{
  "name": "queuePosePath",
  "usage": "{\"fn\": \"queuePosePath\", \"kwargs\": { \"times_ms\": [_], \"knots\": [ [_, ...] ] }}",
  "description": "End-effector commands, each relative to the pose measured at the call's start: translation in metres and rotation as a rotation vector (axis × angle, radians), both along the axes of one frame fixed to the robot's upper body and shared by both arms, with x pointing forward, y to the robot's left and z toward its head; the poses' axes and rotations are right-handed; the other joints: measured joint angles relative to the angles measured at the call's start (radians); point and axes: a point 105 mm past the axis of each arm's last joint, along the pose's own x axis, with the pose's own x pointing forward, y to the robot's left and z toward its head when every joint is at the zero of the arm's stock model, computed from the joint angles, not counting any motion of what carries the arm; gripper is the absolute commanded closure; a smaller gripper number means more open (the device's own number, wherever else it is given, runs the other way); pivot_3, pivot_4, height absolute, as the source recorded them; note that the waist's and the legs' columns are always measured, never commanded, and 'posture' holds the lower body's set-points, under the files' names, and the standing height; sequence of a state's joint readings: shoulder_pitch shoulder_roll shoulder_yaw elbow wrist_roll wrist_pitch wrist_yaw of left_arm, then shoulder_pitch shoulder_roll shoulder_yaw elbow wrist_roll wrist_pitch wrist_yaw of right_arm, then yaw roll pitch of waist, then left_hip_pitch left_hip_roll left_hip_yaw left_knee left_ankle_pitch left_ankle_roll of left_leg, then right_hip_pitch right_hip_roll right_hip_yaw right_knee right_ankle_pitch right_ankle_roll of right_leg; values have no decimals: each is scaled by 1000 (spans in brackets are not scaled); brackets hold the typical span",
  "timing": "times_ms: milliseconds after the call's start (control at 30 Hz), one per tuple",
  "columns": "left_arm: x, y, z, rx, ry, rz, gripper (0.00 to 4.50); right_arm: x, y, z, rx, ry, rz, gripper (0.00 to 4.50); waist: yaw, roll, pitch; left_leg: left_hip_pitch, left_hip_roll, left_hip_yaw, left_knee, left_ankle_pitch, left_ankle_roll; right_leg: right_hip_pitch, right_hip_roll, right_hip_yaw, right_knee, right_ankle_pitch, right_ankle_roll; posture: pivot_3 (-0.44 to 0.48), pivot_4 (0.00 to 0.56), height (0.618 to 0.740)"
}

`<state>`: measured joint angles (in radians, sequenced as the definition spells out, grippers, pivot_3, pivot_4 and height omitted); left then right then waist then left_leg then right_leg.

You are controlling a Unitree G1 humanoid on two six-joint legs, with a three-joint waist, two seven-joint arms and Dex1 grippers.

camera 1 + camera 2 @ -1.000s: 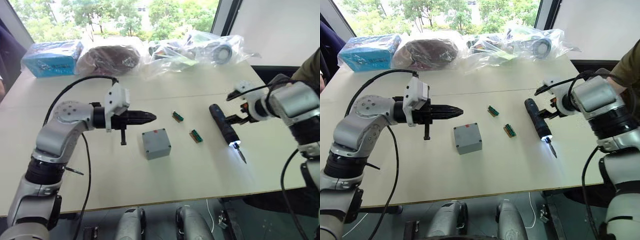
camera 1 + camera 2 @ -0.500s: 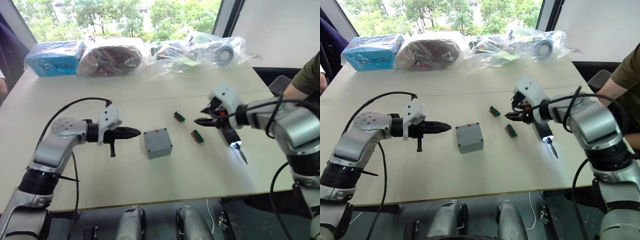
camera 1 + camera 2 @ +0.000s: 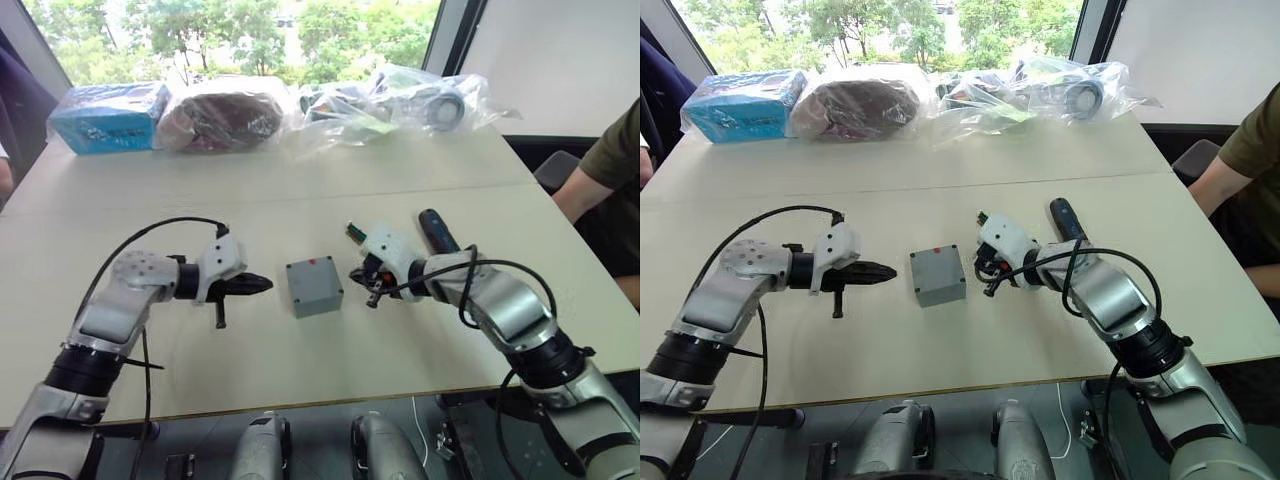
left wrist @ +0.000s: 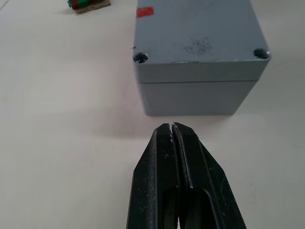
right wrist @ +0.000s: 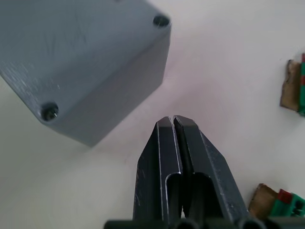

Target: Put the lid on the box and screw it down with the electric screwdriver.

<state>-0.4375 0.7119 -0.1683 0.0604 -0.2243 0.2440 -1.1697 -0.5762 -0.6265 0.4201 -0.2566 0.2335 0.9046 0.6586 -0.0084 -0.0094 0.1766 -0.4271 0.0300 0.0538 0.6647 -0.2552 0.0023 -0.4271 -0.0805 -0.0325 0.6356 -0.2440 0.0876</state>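
While the box (image 3: pixel 314 286) sits in the middle of the pale counter (image 3: pixel 300 200), both arms point at it from either side. The lid (image 4: pixel 200 36) is already on top of the box, flat and lined up with its walls, and a line shows where the two meet. A small red mark (image 4: pixel 145 12) sits on the lid near one edge. One corner hole has a screw head (image 5: pixel 49 111) in it.

The left gripper (image 3: pixel 262 284) is just beside the box on the robot's left. Its fingers (image 4: pixel 164 157) are pressed tight together and hold nothing. The tips stop a little short of the box wall and do not touch it.

The right gripper (image 3: pixel 357 274) is just beside the box on the robot's right. Its fingers (image 5: pixel 167 143) are pressed together too, and they are empty. They point at a corner of the box but stay apart from it.

The electric screwdriver (image 3: pixel 434 229) lies on the counter behind the right arm, well apart from the box. Only its black back end shows, because the arm covers the rest.

Two tiny green and brown blocks lie near the right gripper. One block (image 3: pixel 355 233) lies just past it, toward the window.

Bags in clear plastic (image 3: pixel 400 95) and a blue packet (image 3: pixel 105 115) sit along the far edge of the counter. A person's arm (image 3: pixel 600 170) shows at the right side.
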Motion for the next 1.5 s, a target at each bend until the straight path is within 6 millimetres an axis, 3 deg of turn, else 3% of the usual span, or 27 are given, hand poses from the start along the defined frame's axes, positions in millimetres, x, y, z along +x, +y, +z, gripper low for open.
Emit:
{"fn": "queuePosePath", "kwargs": {
  "times_ms": [33, 433, 600, 800, 1033, 1233, 1500],
  "knots": [
    [6, -7, 6, 2, -62, -13, 4500, -3, 8, 0, 12, -30, 34, 4472, 0, 0, 0, 0, 0, 0, 0, 0, 0, 0, 0, 0, 0, 0, 0, 0, 150, 740],
    [32, -35, 7, -64, -118, 16, 4500, -29, 25, 1, 2, 16, 146, 4472, 1, -1, 0, 0, 0, -1, 2, 0, 0, 0, 0, 0, 4, 0, 0, 0, 150, 740],
    [40, -37, 5, -57, -131, 26, 4500, -32, 24, 7, -13, 2, 156, 4472, 0, -1, 0, 1, 0, -1, 2, 0, 0, 0, 0, -1, 6, 0, 0, 0, 150, 740],
    [36, -21, 2, 0, -119, 11, 4500, -15, -4, 28, -86, -88, 76, 4472, -1, -1, 0, 1, 0, -1, 3, 0, 0, 0, 0, -1, 7, 0, 0, 0, 150, 740],
    [-1, -11, 0, 44, -16, -122, 4500, 16, -26, 48, -106, -178, -10, 4472, -4, -1, 0, 1, 0, -1, 2, 0, 0, -1, 0, 0, 8, 0, 0, 0, 150, 740],
    [-9, -21, 1, 18, 6, -138, 4500, 45, -17, 44, -87, -209, -35, 4472, 0, -1, 0, 1, 0, -1, 3, 0, 0, -1, -1, 0, 10, 0, 0, 0, 150, 740],
    [-1, -30, -1, 17, -23, -112, 4500, 47, 3, 15, -66, -142, 4, 4472, -3, -1, 0, 1, 0, -1, 3, 0, 0, -2, 0, 0, 10, 0, 0, 0, 150, 740]
  ]
}}
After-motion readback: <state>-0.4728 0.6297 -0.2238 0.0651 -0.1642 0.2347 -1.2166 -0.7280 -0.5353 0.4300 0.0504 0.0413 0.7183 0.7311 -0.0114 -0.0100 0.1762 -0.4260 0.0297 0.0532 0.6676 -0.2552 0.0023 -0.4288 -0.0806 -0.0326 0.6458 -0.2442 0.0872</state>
